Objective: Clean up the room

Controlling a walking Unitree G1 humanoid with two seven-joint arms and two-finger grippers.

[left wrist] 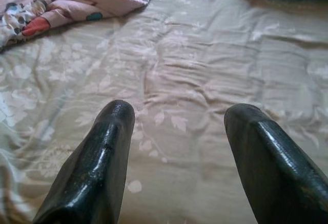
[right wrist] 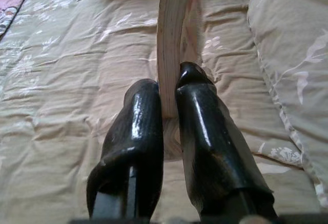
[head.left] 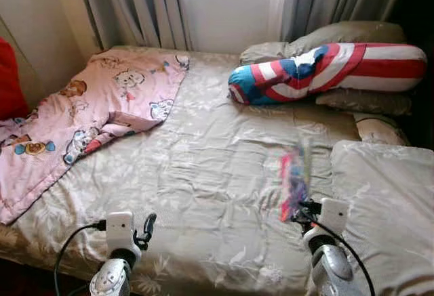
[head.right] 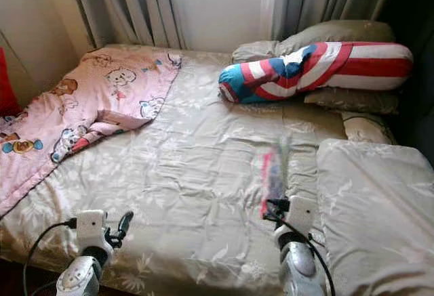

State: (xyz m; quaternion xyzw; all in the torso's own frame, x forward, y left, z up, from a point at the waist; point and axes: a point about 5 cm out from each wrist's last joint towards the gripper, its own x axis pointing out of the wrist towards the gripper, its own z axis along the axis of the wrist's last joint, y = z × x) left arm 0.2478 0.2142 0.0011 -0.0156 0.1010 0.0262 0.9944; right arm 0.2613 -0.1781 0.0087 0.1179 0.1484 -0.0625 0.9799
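Observation:
My right gripper [head.left: 303, 209] is shut on a thin book [head.left: 295, 174] with a colourful pink and blue cover. It holds the book upright by the lower edge, above the beige quilt [head.left: 203, 174]. The book looks blurred in the head views. The right wrist view has the page edges of the book [right wrist: 171, 39] pinched between the two black fingers [right wrist: 138, 126]. Over the front edge of the bed, my left gripper [head.left: 146, 228] is open and holds nothing; its fingers [left wrist: 110, 147] point across the quilt.
A pink cartoon blanket [head.left: 102, 106] lies crumpled on the bed's far left. A red, white and blue bolster [head.left: 325, 72] rests on beige pillows [head.left: 352, 35] at the head. Another beige pillow [head.left: 386, 194] lies at the right. Grey curtains [head.left: 135, 5] hang behind.

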